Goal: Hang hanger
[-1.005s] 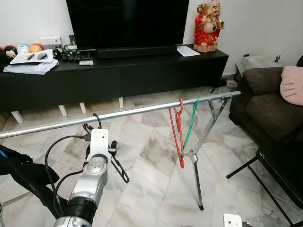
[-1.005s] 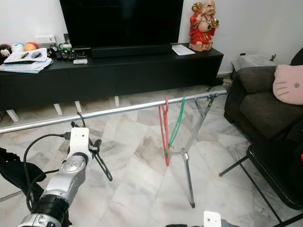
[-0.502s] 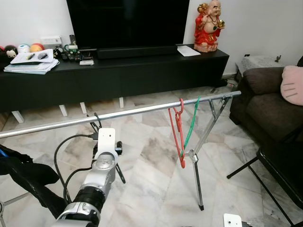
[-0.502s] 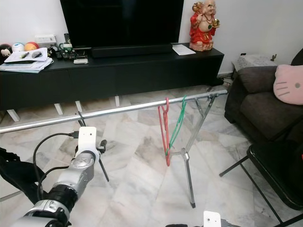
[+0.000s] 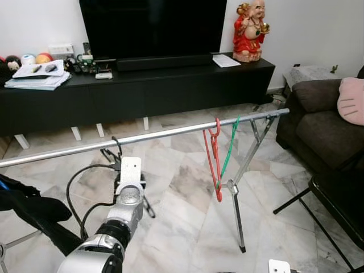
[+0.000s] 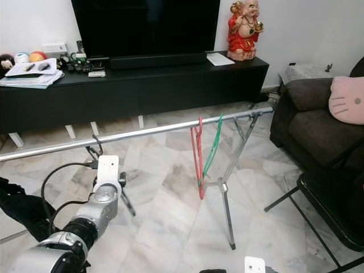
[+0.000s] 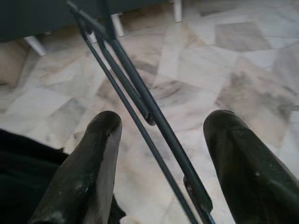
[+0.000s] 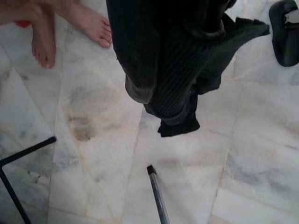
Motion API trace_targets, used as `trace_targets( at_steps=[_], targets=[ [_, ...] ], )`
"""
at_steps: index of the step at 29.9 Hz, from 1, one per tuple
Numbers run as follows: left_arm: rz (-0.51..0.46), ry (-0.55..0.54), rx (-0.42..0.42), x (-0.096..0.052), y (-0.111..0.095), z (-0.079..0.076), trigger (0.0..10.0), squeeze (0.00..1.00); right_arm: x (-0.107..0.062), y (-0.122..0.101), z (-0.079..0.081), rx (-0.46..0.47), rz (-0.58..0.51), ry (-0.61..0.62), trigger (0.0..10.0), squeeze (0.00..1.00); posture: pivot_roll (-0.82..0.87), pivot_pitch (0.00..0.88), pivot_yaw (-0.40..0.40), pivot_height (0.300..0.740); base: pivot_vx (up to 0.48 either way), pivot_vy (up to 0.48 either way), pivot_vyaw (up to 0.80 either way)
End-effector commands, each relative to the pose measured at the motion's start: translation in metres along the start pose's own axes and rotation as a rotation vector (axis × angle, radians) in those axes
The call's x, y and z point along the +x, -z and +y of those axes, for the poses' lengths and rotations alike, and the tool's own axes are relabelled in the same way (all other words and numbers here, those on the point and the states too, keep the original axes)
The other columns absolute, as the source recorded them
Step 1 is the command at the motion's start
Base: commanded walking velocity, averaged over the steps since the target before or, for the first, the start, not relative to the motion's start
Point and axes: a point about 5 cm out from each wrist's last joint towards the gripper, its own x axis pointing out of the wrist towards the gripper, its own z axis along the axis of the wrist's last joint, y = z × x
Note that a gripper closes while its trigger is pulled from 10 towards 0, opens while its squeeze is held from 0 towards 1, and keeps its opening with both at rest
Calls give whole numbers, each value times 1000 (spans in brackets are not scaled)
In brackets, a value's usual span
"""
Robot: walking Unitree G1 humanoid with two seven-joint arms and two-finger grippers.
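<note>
1. Left eye view: the left gripper (image 5: 126, 170) is raised just below the metal rail (image 5: 142, 138); a black hanger (image 5: 116, 154) hooks over the rail beside it; a red hanger (image 5: 214, 159) and a green hanger (image 5: 229, 149) hang further along to the right.
2. Left wrist view: the fingers (image 7: 88, 172) stand apart, the black hanger's wires running between them, not clamped.
3. Right wrist view: marble floor (image 8: 196, 158), dark cloth (image 8: 168, 60), a person's bare feet (image 8: 70, 28); right gripper's fingers cannot be told.
</note>
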Motion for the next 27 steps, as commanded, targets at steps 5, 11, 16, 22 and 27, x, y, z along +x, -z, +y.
trace_targets(
  at_steps=[5,11,16,22,27],
  targets=[
    [-11,-17,-16,1,-4,-1,10000,0,-1,2,0,8,-5,5,10000,0,-20,0,26,740,0,0,0],
    [-5,-35,-24,1,-2,0,10000,0,-1,4,1,5,-4,3,10000,0,-27,0,23,740,0,0,0],
    [-14,-30,-53,0,0,-1,10000,0,-2,7,0,2,-3,2,10000,0,-38,0,23,740,0,0,0],
    [-3,-18,-48,-2,4,-5,10000,0,-3,12,-1,-2,0,4,10000,0,-58,0,22,740,0,0,0],
    [0,-23,-51,-2,7,-5,0,0,-4,15,-5,-4,1,10,10000,0,-75,4,22,740,0,0,0]
  ],
)
